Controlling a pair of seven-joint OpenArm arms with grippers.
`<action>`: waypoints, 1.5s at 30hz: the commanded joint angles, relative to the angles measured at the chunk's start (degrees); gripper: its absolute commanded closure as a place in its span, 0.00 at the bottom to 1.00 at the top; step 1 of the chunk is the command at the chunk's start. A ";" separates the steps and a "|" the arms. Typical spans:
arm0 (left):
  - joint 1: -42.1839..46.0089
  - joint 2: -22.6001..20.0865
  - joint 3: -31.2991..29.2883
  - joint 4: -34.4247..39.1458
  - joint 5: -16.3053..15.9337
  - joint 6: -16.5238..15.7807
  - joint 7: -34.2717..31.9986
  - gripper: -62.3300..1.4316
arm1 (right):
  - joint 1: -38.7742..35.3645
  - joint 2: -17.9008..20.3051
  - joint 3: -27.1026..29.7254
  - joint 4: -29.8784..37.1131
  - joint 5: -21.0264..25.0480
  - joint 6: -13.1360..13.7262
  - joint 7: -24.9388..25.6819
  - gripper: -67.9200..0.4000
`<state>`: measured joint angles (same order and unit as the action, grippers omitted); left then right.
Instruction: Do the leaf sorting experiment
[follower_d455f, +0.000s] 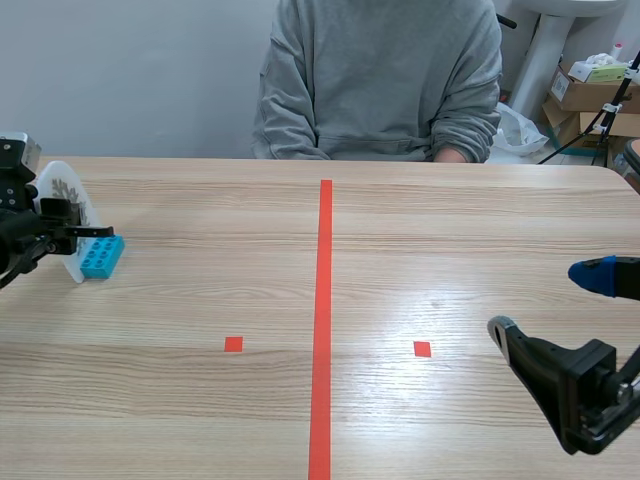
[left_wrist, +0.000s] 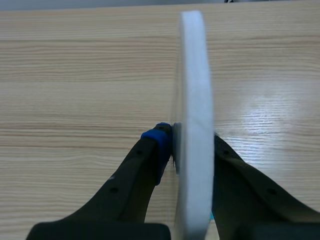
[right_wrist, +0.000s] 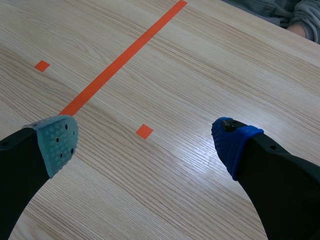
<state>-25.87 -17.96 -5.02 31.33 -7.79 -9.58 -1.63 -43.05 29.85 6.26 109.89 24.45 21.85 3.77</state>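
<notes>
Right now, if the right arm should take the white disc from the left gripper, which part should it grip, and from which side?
Probably the upper rim of the white disc, which stands free above the left gripper. Come from above and close across its two flat faces: the disc is thin and stands on edge, and the blue brick crowds its lower end.

Light wood-grain table, marked with one orange-red tape line down its middle and a small tape square on either side. One blue studded brick lies on the surface near the left edge.
</notes>
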 joint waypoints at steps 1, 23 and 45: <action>-0.94 -0.48 -0.09 1.49 -0.46 0.02 -0.70 0.91 | 0.35 -0.02 0.52 0.74 0.17 0.04 0.87 0.19; 6.99 -3.15 -0.09 7.67 -1.97 -3.39 -3.74 0.00 | 0.37 -0.02 0.52 0.74 0.17 0.02 0.83 0.19; 66.42 -13.31 -0.20 72.61 -9.86 -14.16 -1.09 0.00 | 0.35 -0.02 0.52 0.74 0.17 0.02 0.39 0.19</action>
<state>41.80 -31.57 -5.02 104.66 -17.32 -24.08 -2.52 -43.03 29.85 6.26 109.89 24.43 21.85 3.36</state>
